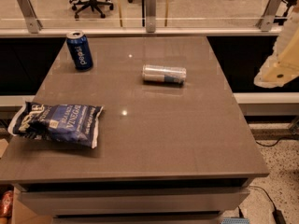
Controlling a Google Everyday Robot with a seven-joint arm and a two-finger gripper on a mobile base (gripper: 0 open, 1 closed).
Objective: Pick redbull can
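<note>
Redbull can point(164, 73) lies sideways on the desk point(154, 139), ungrasped; my claw point(279, 65), open or closed I cannot tell, hangs off right, so approach comes next.

All I've got of my own machine right now is the gripper point(276, 69), poking in at the far right edge of my view, with the table point(163, 125) off to its left. The shell is pale cream, almost ivory, smooth and plain. It's a chunky, slanted form that broadens towards a rounded end on its lower left. There's one small dark round spot near that end, a screw or a hole, I can't tell which. Higher up the shell turns whiter and blurs out at the frame edge.
</note>
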